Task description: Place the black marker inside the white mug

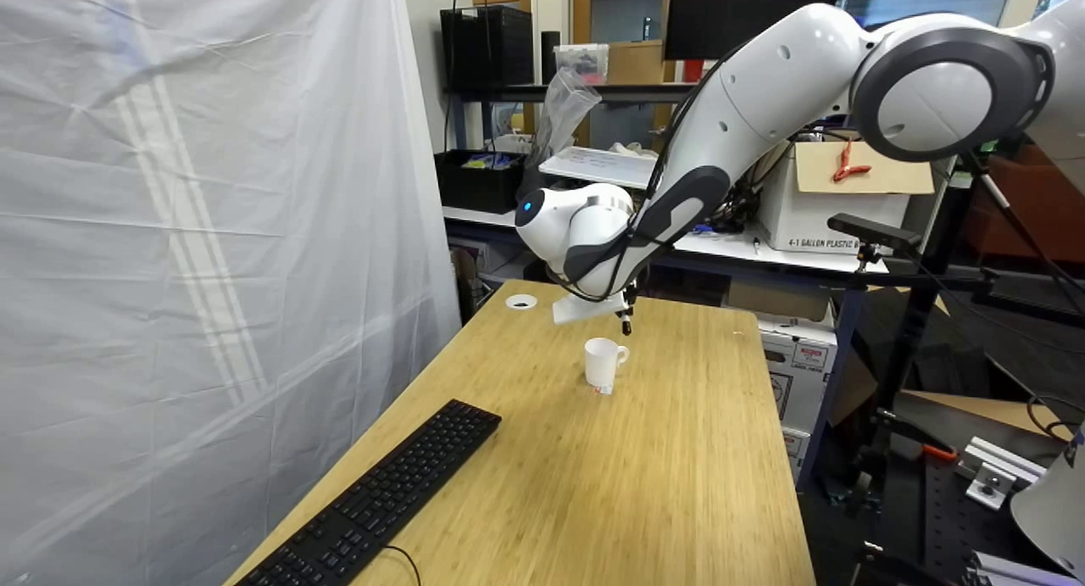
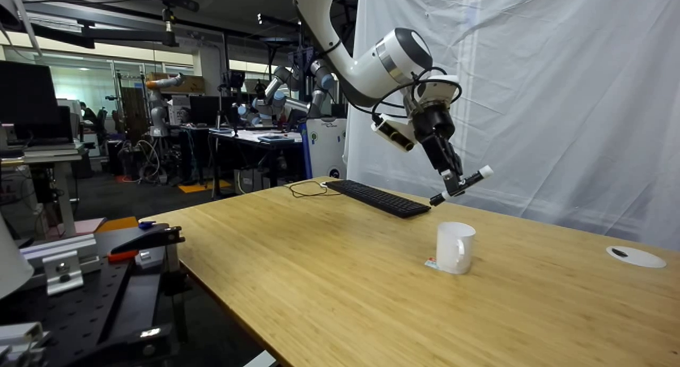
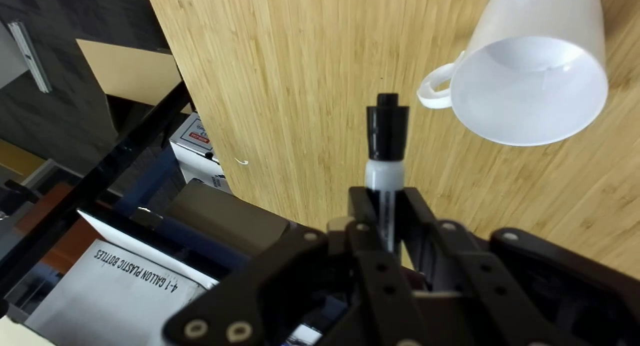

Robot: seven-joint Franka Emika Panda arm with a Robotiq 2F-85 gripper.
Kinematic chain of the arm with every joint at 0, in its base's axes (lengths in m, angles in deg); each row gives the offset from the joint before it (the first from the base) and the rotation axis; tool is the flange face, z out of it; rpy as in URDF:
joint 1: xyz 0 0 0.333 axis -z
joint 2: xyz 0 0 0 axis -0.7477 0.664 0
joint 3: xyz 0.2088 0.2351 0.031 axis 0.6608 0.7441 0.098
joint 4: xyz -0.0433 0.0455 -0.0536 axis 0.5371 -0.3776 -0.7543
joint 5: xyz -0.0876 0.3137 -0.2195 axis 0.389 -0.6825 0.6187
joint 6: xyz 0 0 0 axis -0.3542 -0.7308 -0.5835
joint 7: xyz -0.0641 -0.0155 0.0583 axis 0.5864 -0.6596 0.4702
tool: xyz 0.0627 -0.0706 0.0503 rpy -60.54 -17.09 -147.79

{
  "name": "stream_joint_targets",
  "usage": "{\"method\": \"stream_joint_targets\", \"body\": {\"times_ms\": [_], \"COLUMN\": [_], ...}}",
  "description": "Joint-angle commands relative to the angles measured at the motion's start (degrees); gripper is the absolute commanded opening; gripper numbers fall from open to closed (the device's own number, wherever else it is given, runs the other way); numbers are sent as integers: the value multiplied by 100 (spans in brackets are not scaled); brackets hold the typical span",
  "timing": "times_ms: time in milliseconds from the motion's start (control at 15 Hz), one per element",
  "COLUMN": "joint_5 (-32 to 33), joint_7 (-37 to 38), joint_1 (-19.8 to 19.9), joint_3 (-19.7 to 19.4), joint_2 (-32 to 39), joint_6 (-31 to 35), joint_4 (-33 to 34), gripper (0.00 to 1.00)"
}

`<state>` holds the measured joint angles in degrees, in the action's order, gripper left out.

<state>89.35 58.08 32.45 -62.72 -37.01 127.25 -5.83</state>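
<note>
My gripper (image 2: pixel 453 183) has its jaws drawn nearly together, pinching the marker (image 3: pixel 385 171) around mid-length. I hold it slanted above the table (image 2: pixel 319 250), black end lowest, apart from the mug (image 2: pixel 451 248), which stands upright there.

Tabletop (image 1: pixel 661 467): wood, clear grain, slight sheen from my end
White mug (image 3: pixel 530 88): smooth, glossy inside; ceramic or plastic, I can't tell
Black marker (image 3: pixel 385 173): smooth plastic, by my eye
Keyboard (image 1: pixel 386 494): matt plastic
Curtain (image 1: pixel 220 264): thin creased sheeting
Arm (image 1: pixel 763 94): glossy white shell
</note>
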Motion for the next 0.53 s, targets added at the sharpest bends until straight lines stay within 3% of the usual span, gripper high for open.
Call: {"method": "stream_joint_targets", "body": {"times_ms": [0,467], "joint_5": [111,74], "joint_7": [-109,-246], "joint_1": [39,34], "joint_3": [37,26], "joint_2": [214,411], "joint_6": [-190,-231], "joint_4": [376,714], "gripper": [5,5]}}
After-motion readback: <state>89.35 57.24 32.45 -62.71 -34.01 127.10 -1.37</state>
